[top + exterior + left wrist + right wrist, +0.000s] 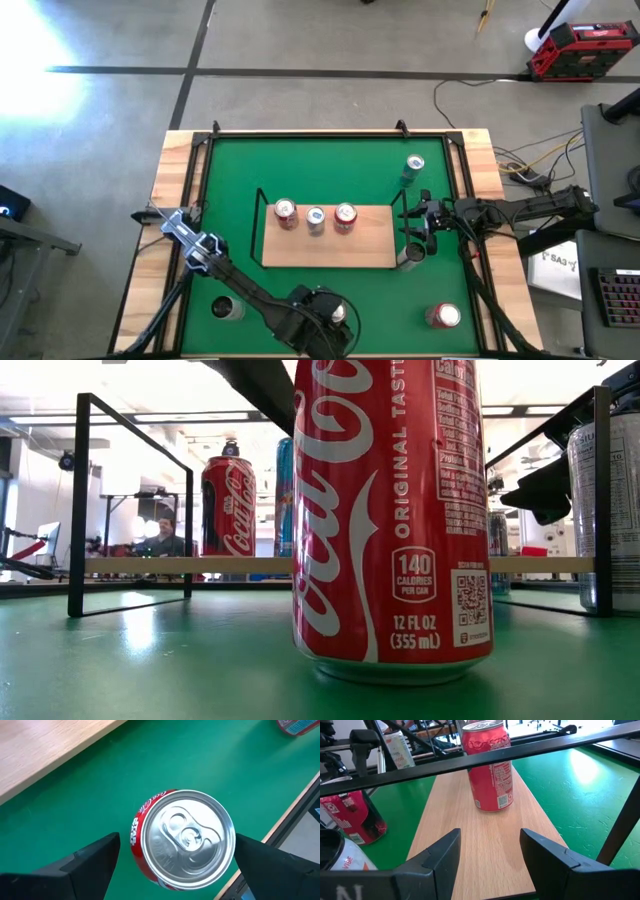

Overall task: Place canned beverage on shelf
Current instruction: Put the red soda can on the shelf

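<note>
A red cola can (185,840) stands upright on the green mat (300,170), close to the table's near edge; in the low view the can (390,520) fills the foreground. My left gripper (180,852) hangs over it, pointing steeply down and open, one finger on each side of the can's top with a gap to the can. The shelf (325,250), a light-wood board in a black wire frame, lies mid-table and bears three upright cans (316,218). My right gripper (490,855) waits at the shelf's right end with its fingers apart and nothing between them.
Loose cans stand on the mat: a teal one (412,170) at the far right, a silver one (410,255) by the shelf's right end, a red one (443,316) at the near right and a silver one (225,308) at the near left. Bare board (485,835) lies before my right gripper.
</note>
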